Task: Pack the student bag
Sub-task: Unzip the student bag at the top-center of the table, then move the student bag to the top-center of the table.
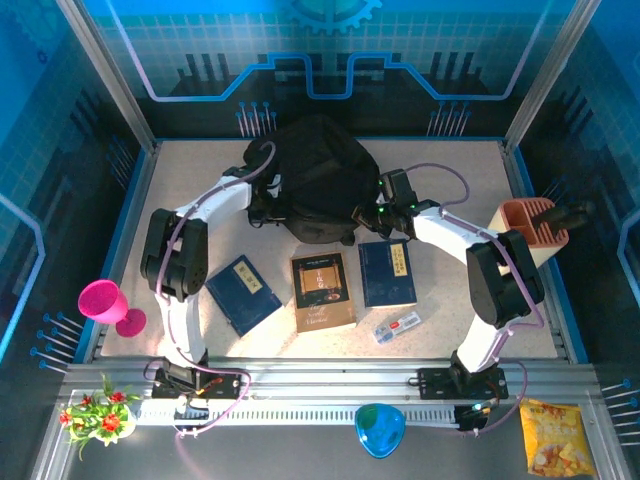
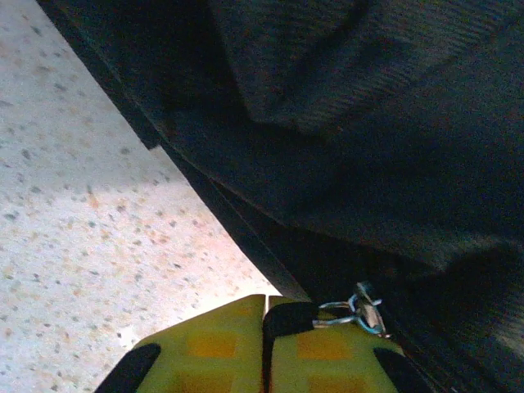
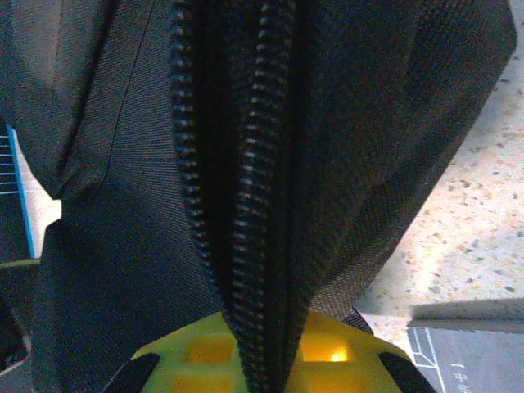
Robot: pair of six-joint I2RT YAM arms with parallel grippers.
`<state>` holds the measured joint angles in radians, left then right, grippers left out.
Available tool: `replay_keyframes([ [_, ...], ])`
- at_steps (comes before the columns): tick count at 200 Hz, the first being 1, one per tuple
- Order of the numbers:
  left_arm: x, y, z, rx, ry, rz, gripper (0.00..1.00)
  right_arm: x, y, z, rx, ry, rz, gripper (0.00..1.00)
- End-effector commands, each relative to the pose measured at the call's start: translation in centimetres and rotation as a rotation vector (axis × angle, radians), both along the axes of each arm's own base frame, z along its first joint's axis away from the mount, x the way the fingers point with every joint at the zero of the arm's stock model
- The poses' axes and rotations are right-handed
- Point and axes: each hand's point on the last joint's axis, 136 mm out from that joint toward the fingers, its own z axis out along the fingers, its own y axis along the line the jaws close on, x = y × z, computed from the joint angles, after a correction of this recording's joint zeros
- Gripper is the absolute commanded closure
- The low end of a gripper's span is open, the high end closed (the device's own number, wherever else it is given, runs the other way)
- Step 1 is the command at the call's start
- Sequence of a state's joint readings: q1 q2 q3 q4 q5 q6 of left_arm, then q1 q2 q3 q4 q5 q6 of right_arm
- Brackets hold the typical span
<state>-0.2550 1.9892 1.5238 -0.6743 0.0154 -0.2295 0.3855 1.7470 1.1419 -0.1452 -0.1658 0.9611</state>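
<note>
the student bag (image 1: pixel 318 165) sat at 12 o'clock on the desk (image 1: pixel 455 175). the left gripper (image 1: pixel 260 193) was at the bag's 9 o'clock, jaws pinched together on a black zipper pull (image 2: pixel 286 318). the right gripper (image 1: pixel 374 212) was at its 4 o'clock, jaws clamped on the zipper seam (image 3: pixel 246 205).

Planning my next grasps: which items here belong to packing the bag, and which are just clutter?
Job: black fabric backpack; two dark blue books; brown book; probably small white packet.
Clutter: pink goblet, flower sprig, blue dish, yellow snack bag, terracotta holder.
</note>
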Motion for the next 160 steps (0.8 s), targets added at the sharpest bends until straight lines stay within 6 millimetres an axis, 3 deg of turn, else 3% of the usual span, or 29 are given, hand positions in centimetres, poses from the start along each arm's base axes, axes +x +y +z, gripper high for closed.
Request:
replay_keyframes([
  [1, 1.8, 3.7, -1.1, 0.067, -0.008, 0.094, 0.86, 1.4, -0.1, 1.9, 0.014, -0.052, -0.021, 0.91],
  [22, 1.9, 5.2, -1.1, 0.109, -0.024, 0.132, 0.8, 1.3, 1.0, 1.7, 0.031, -0.043, 0.002, 0.91],
  [43, 1.6, 6.2, -0.1, 0.126, -0.066, 0.166, 0.63, 1.3, 2.4, 1.3, 0.055, -0.034, 0.022, 0.91],
  [61, 1.0, 6.5, 1.2, 0.117, -0.101, 0.185, 0.59, 1.4, 3.7, 1.1, 0.067, -0.026, 0.046, 0.9],
  [119, -2.1, 4.1, 5.3, -0.117, -0.177, 0.223, 0.31, 2.1, 8.5, 0.3, 0.06, -0.013, 0.157, 0.88],
  [136, -2.7, 3.0, 6.4, -0.19, -0.191, 0.201, 0.28, 1.8, 8.7, 0.0, 0.01, -0.002, 0.181, 0.78],
  [160, -3.8, 1.3, 7.9, -0.29, -0.202, 0.147, 0.23, 1.2, 6.0, 1.6, -0.118, -0.076, 0.17, 0.49],
])
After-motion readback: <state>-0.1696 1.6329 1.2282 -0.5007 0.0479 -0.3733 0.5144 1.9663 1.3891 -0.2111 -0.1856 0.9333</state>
